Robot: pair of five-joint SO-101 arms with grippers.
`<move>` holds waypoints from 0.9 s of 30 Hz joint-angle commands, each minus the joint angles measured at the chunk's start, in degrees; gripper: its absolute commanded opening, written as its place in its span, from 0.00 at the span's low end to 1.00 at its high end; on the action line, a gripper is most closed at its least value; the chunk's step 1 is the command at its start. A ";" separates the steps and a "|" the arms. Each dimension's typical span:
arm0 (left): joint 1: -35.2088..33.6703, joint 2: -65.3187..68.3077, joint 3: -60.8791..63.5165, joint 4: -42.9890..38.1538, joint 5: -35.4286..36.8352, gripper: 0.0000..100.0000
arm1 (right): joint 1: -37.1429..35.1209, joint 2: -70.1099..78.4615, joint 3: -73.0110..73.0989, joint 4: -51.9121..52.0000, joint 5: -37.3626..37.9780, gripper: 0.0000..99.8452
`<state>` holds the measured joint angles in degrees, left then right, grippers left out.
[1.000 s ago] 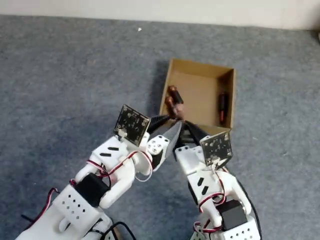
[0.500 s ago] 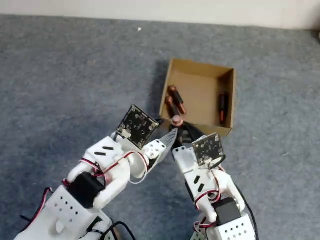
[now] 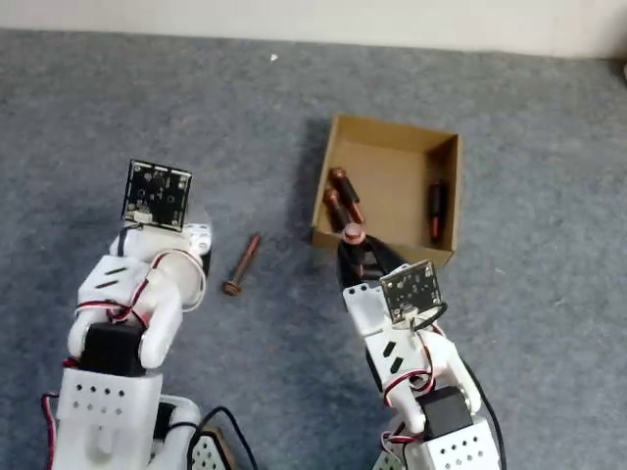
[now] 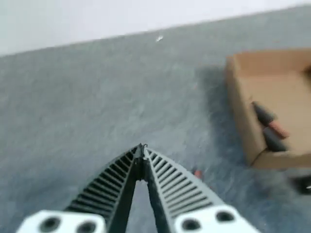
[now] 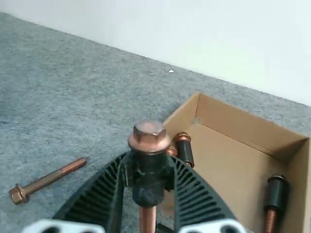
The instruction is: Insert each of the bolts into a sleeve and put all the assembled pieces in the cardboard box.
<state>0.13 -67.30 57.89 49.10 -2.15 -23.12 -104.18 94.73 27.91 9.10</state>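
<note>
Closest in, left side: left claw (image 4: 141,151) pinched fully together at the tips, nothing between the ribbed fingers (image 4: 114,187), poised over bare grey tabletop (image 3: 118,108); across on the right, right claw (image 5: 147,160) clamped hard on a black sleeve (image 5: 146,187), piece held upright, copper bolt (image 5: 149,137) run through it, hex head on top, shank poking out underneath; from above, that claw nosed right up to the near wall of the cardboard box (image 3: 392,186), by its left corner; next out, between the two arms and left of the box: loose bolt (image 3: 241,264) flat on the tabletop, head towards the arms, threaded end angled off towards the far side, clear of both claws; further on, the box itself, open on top; inside, three assembled pieces (image 3: 345,196) lying flat; two close together along the left wall, one alone against the right wall, well apart from the pair; beyond the box, more grey tabletop running up to a pale wall (image 3: 294,18).
</note>
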 commanded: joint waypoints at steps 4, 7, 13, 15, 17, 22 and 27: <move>-7.52 -0.75 6.46 -2.64 -0.88 0.01 | 0.66 -1.10 -0.75 -2.24 0.62 0.01; -9.10 -0.75 12.79 -7.21 -1.05 0.01 | 0.48 -1.10 -1.10 1.54 0.62 0.01; -9.98 -0.75 24.84 -20.66 -1.05 0.01 | 0.48 -1.10 -4.53 3.74 0.62 0.01; -9.98 -0.75 26.51 -23.47 -1.05 0.01 | 1.98 -1.01 -5.05 3.74 0.62 0.01; -9.98 -0.75 27.74 -25.14 -1.05 0.01 | 3.47 -1.01 -5.23 3.74 0.62 0.01; -9.98 -0.75 29.76 -27.69 -1.05 0.01 | 4.18 -1.01 -10.51 5.76 0.88 0.01; -10.07 -0.75 29.76 -27.69 -1.05 0.01 | 4.18 4.00 -18.68 6.81 1.14 0.01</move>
<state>-9.19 -67.21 88.13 22.73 -2.59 -19.87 -103.56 83.38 34.77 9.45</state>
